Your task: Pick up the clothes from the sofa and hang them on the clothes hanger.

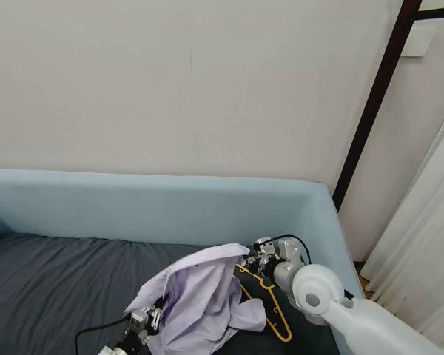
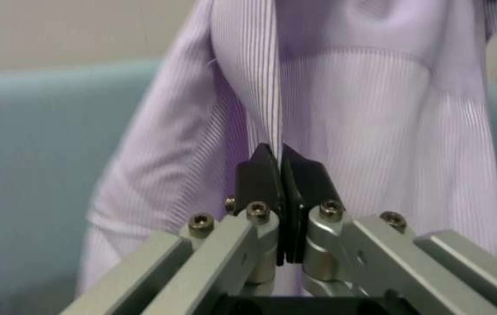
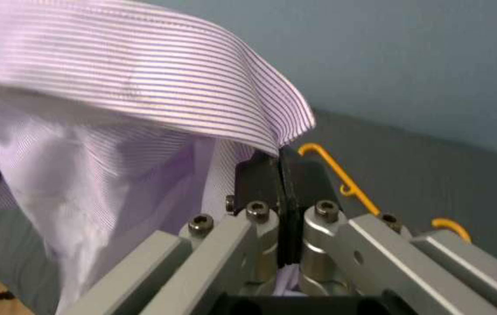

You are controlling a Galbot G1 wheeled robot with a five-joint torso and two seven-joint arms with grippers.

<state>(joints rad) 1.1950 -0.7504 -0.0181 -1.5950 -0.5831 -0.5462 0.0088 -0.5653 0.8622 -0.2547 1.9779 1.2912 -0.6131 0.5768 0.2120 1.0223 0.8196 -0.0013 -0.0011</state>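
Shirt (image 1: 200, 299), lilac with fine stripes: bunched at the right end of the sofa's dark grey seat (image 1: 44, 288) and raised at two points between your grippers.

Left side: your left gripper (image 1: 152, 312) sits low over the seat at the shirt's left edge. Its wrist view shows the black pads (image 2: 261, 177) pressed together, with a vertical fold of cloth pinched at their tips. The pale blue backrest (image 1: 133, 207) is behind.

Middle: the cloth sags from both holds into a loose heap on the cushion.

Right of the heap: the yellow hanger (image 1: 270, 309) slants down along the shirt's right side, its upper end tucked under the cloth. Its lower end touches the seat.

Further right: your right gripper (image 1: 253, 257) is at the shirt's highest corner, close to the sofa's right arm. Its fingers are closed on the striped edge, and the hanger's hook curls just past them.

Beyond the sofa: dark pole (image 1: 370, 103), white curtain (image 1: 429, 244).
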